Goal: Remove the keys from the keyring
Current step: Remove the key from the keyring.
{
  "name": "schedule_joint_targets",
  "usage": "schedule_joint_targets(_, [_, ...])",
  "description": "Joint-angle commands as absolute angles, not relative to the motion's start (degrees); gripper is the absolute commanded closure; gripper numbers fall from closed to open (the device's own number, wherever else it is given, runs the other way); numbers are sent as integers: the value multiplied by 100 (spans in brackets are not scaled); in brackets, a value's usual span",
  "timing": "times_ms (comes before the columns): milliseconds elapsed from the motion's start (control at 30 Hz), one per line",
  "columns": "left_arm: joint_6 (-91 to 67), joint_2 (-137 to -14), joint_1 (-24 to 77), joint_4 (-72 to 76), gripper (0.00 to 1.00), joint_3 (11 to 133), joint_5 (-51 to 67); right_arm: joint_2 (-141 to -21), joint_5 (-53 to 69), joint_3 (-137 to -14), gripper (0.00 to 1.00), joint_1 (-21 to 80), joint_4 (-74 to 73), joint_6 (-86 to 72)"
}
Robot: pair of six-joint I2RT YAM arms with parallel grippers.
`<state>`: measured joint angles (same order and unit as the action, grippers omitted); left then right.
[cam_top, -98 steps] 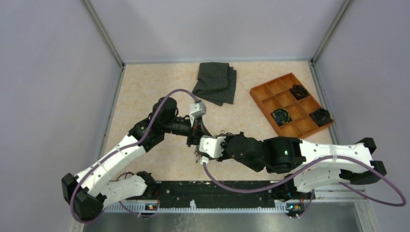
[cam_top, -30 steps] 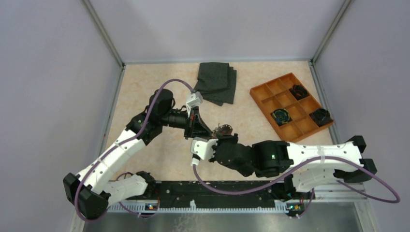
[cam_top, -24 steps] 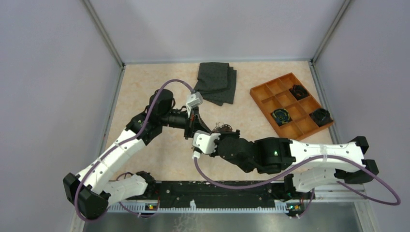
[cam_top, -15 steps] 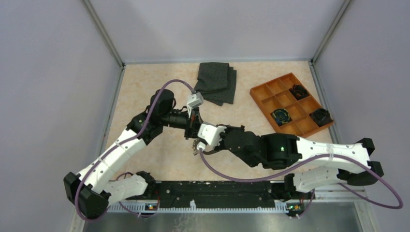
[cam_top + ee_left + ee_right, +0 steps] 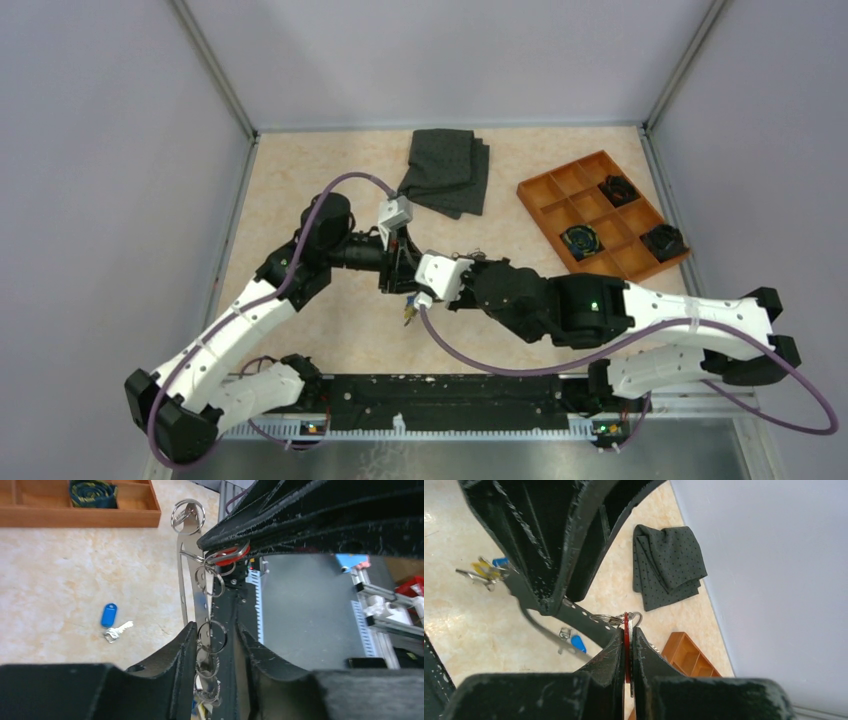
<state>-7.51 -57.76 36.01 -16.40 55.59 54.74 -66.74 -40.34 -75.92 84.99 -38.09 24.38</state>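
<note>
My right hand (image 5: 628, 635) is clenched on the red-headed key (image 5: 626, 647), its thin plastic disc pinched edge-on between scuffed black fingers. That key's small wire ring hooks onto the keyring (image 5: 190, 535), a pale, flat metal strip, gently curved and punched with holes, with a round ring at its far end. The strip runs down through my left hand (image 5: 215, 636), whose fingers stand parted around it; I cannot tell whether either pad touches it. More small rings hang along the strip, and yellow and blue key heads (image 5: 486, 570) hang at its lower end. One blue-headed key (image 5: 109, 616) lies loose on the surface (image 5: 300, 170), a beige marbled sheet. Both hands meet raised over its middle, and bare surface shows left of the arms. A folded dark dotted cloth (image 5: 445, 170) lies at the back edge. An orange compartment tray (image 5: 560, 205) sits by the right wall. Pale lilac walls (image 5: 450, 60) close three sides.
</note>
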Motion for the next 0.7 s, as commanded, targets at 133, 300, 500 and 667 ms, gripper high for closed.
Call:
schedule_joint_targets(133, [-554,-4985,3623,-460,48,5097,5202,-5814,-3172,-7227,100,8439,-2703,3011])
schedule_joint_targets(300, [-395,-4657,3623,-128,48,5019,5157,-5208,-2294,-6698,100,8437,-2173,3401])
schedule_joint_targets(500, [-489,-4399,3624,436,51,4972,5351,-4616,-1294,-6399,100,8438,-1912,3622])
schedule_joint_targets(667, [-1125,-4722,3622,1175,57,5025,5952,-4462,-912,-6288,100,8438,-1787,3713])
